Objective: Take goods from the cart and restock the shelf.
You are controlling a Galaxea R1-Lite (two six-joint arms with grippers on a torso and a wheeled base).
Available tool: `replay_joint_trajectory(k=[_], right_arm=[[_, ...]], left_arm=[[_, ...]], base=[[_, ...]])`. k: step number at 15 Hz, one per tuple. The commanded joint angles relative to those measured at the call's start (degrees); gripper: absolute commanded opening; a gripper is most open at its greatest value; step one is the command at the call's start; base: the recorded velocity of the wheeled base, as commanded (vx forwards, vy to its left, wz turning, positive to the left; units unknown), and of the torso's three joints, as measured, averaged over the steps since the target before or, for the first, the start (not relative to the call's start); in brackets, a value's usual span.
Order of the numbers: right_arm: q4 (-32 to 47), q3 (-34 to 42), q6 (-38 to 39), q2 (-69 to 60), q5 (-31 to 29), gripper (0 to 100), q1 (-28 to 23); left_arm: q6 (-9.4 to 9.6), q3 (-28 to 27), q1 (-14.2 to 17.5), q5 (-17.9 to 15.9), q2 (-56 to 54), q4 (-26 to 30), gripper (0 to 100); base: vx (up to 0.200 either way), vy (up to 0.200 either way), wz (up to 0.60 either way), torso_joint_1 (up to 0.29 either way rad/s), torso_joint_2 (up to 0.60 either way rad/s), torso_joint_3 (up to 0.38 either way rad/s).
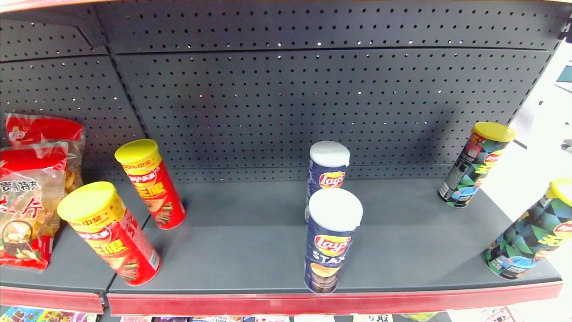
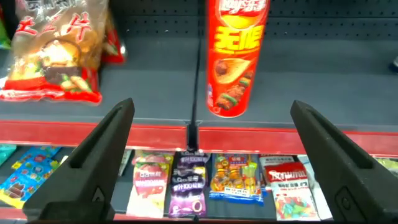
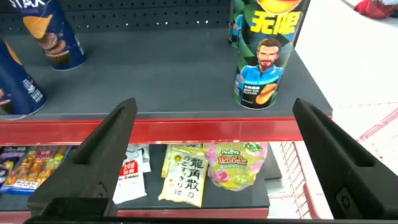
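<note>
Dark grey shelf, perforated back panel behind it, red price strip along the front edge.

Far left on the shelf: stack of clear snack bags, red headers, nuts or crisps visible inside, large white and red characters on the front.

Six tall crisp cans stand upright on the shelf, in three front-and-back pairs, the pairs well apart:
- Left: front red can near the front edge, rear red can closer to the panel. Yellow lids, yellow band on top, yellow characters, food picture low on the label.
- Middle: front blue can at the front edge, rear blue can just behind it. White lids, navy body, red-and-yellow round logo, crisp picture at the bottom.
- Right: front patterned can at the front right corner, rear patterned can near the panel. Yellow lids, black, green and teal geometric print, yellow characters; right wrist view shows a man's portrait on the label.

Lower shelf under the strip: row of small colourful sweet packets, more packets further right.

Left claw: fingers spread wide, empty, in front of the strip below the front red can.
Right claw: fingers spread wide, empty, in front of the strip beside the front patterned can.
</note>
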Motion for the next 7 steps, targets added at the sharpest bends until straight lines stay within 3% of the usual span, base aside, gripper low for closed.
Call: replay_joint_trajectory(k=[1,7], right_arm=[[0.01,0.0,-0.03,-0.02,-0.03,100,0.04],[0.01,0.0,0.06,-0.02,-0.21,100,0.04]], left_arm=[[-0.08,0.01,0.04,0.02,0.11,0.0,100],[-0.08,0.01,0.04,0.02,0.11,0.0,100]], base=[[0.0,0.0,0.0,0.0,0.0,0.0],[0.0,0.0,0.0,0.0,0.0,0.0]])
